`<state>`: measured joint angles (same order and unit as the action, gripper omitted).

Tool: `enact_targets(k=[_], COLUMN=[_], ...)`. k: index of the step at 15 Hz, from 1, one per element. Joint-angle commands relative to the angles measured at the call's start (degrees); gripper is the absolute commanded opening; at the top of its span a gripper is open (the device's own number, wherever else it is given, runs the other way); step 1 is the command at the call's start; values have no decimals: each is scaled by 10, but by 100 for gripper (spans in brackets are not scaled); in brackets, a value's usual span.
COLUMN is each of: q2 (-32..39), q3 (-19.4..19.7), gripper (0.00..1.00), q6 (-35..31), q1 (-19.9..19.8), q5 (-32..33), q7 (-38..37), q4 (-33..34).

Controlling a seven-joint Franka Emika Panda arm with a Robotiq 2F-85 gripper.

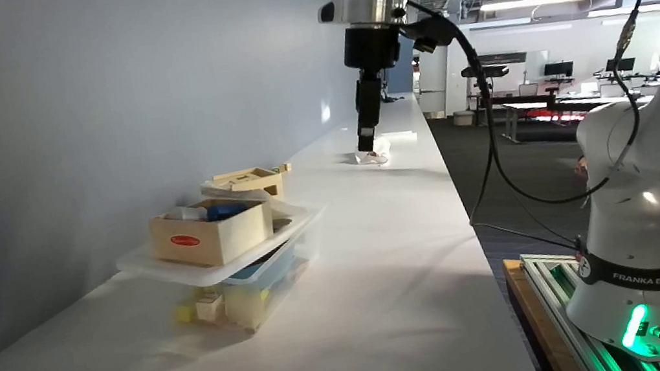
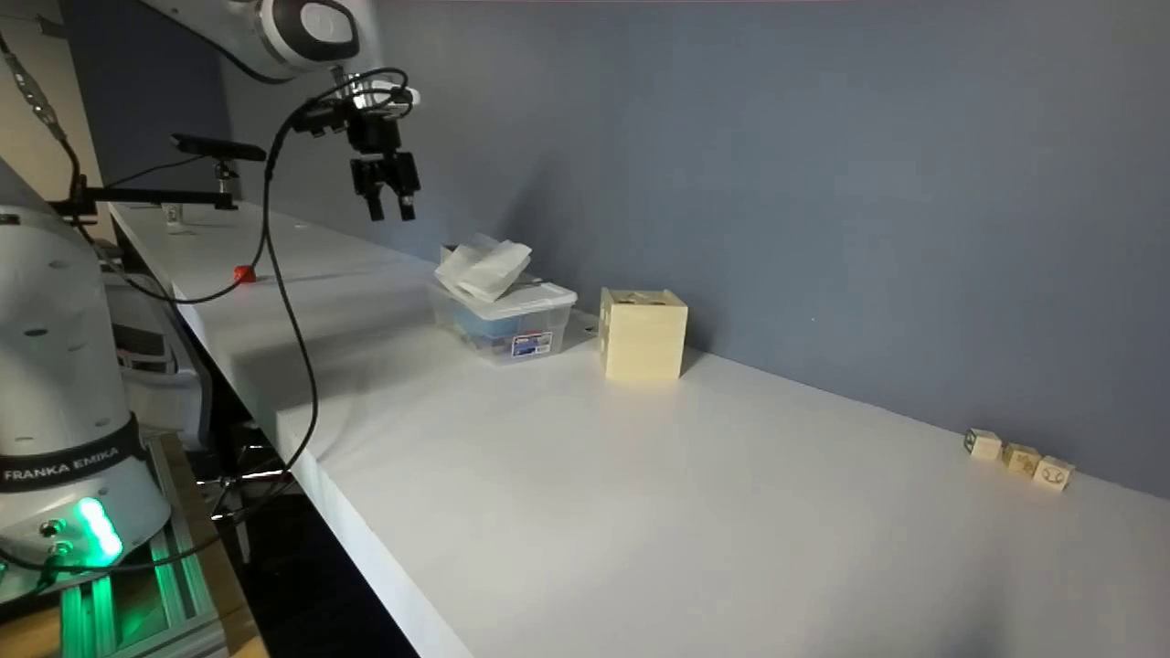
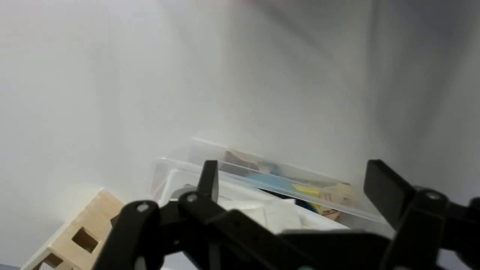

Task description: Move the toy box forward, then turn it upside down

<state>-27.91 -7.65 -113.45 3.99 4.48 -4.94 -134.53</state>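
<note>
The toy box [image 2: 643,340] is a light-tan wooden cube with dark cut-out holes. It stands on the white table close to the wall. In an exterior view the toy box [image 1: 251,184] is partly hidden behind the tub and the things on it. In the wrist view part of the toy box [image 3: 95,221] shows at the bottom left, cut by the frame edge and the gripper. My gripper [image 3: 292,168] is open with nothing between its fingers. In both exterior views the gripper [image 1: 366,141] [image 2: 391,212] hangs in the air above the table, apart from the toy box.
A clear plastic tub [image 2: 539,322] with a white lid stands beside the toy box. An open wooden box [image 1: 194,240] and white paper [image 2: 487,270] lie on it. Several small wooden blocks [image 2: 1022,459] lie along the wall. A red object [image 2: 244,273] is farther along the table.
</note>
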Motion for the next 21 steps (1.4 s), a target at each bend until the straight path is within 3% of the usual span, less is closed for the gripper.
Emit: enact_targets(k=[1,4,8,17,19,21], q2=[4,27,76,65,97,120], q3=[46,76,84,95,78,85], gripper=[100,100,100,100,100,100], q6=[-29,-38,-45,-37,19,34], q1=[-29,-68,-133,-120,-134,-136], q5=[56,130,250,232,230,217], q7=[67,91,14,27,-55,-99], q4=[-33,-28,-1,-11,31,63])
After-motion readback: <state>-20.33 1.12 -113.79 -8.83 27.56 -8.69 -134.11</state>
